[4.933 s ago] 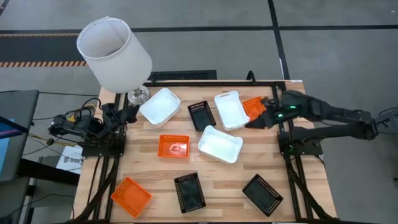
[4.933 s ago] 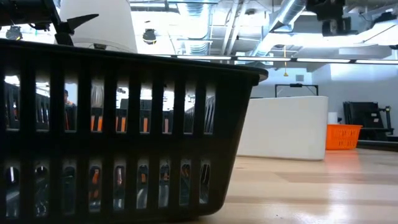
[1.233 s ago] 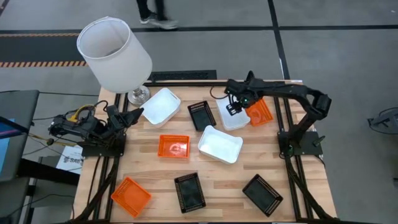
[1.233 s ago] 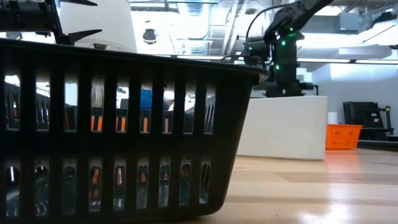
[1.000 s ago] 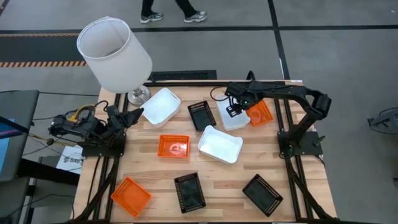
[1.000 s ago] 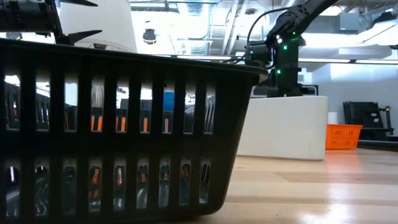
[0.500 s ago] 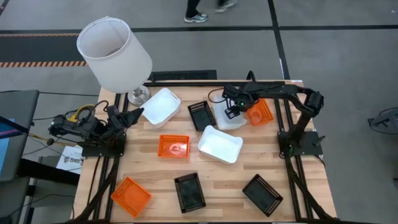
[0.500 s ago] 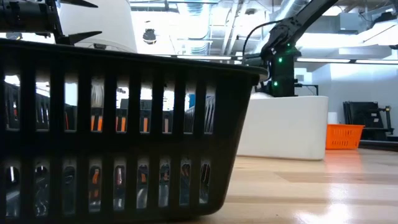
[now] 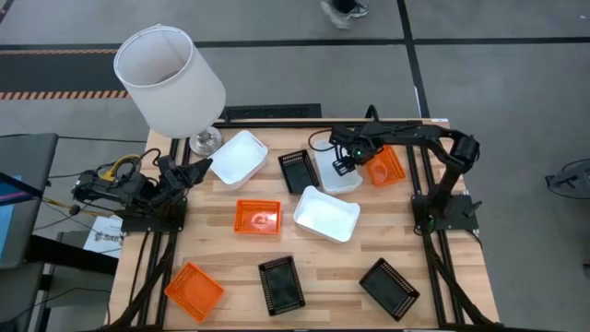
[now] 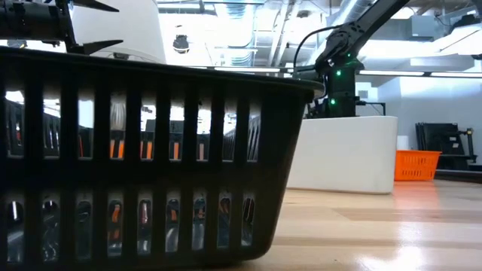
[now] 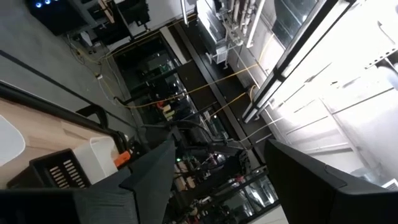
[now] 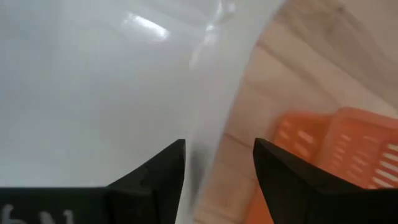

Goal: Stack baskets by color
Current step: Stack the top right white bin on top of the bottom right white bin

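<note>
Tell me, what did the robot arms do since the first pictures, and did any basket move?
The right gripper swung in from the table's right edge and came down over the white basket at the back, its open fingers now straddling that basket's rim beside the orange basket. That white basket and the orange one have shifted slightly. Nothing is lifted yet. The left gripper stayed open at the left edge, and the other baskets and lampshade stayed put.

Right gripper (image 9: 345,164) sits over a white basket (image 9: 334,175) beside an orange basket (image 9: 385,167).
</note>
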`<state>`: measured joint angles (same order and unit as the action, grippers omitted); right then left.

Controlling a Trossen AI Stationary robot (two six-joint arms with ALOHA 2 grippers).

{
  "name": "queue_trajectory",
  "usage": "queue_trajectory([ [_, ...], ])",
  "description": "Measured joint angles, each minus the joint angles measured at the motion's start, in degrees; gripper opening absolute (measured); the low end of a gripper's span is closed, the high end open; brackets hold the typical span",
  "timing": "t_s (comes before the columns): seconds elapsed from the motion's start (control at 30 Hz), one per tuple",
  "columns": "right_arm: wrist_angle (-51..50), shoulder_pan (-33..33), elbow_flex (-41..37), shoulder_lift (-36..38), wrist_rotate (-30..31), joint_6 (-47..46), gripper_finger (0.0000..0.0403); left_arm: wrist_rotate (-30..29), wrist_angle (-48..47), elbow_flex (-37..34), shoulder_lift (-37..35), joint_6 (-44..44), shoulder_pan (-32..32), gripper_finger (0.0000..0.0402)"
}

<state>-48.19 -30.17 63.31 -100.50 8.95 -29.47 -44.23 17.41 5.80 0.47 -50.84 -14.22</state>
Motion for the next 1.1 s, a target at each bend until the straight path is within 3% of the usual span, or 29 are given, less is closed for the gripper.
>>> queue_trajectory([
  [0.17, 1.7, 0.0, 0.0, -4.3, -0.1, 1.0, 0.0163, 0.0, 0.0, 0.0, 0.0, 0.0, 0.0, 0.0238],
  [0.33, 2.1, 0.0, 0.5, -6.0, -1.1, 4.1, 0.0040, -0.7, 0.0, 0.0, 0.0, 0.0, 0.0, 0.0238],
  [0.4, 2.0, -0.5, 0.9, -5.3, -1.3, 6.3, 0.0015, -1.0, 0.0, 0.0, 0.0, 0.0, 0.0, 0.0238],
  [0.7, -5.7, -5.0, 9.1, 5.6, 0.5, 11.8, 0.0003, -1.2, -0.1, 0.0, 0.0, 0.0, 0.0, 0.0238],
  [0.77, -4.7, -4.0, 10.6, 9.5, -2.0, 15.9, 0.0003, -1.2, -0.2, 0.0, 0.0, 0.0, 0.0, 0.0238],
  [0.93, -7.0, 3.6, 11.0, 16.6, -5.3, 22.2, 0.0002, -1.2, -0.2, 0.0, 0.0, 0.0, 0.0, 0.0238],
  [1.1, -6.5, 15.0, 11.0, 17.6, -5.5, 19.0, 0.0001, -1.2, -0.3, 0.0, 0.0, 0.0, 0.0, 0.0238],
])
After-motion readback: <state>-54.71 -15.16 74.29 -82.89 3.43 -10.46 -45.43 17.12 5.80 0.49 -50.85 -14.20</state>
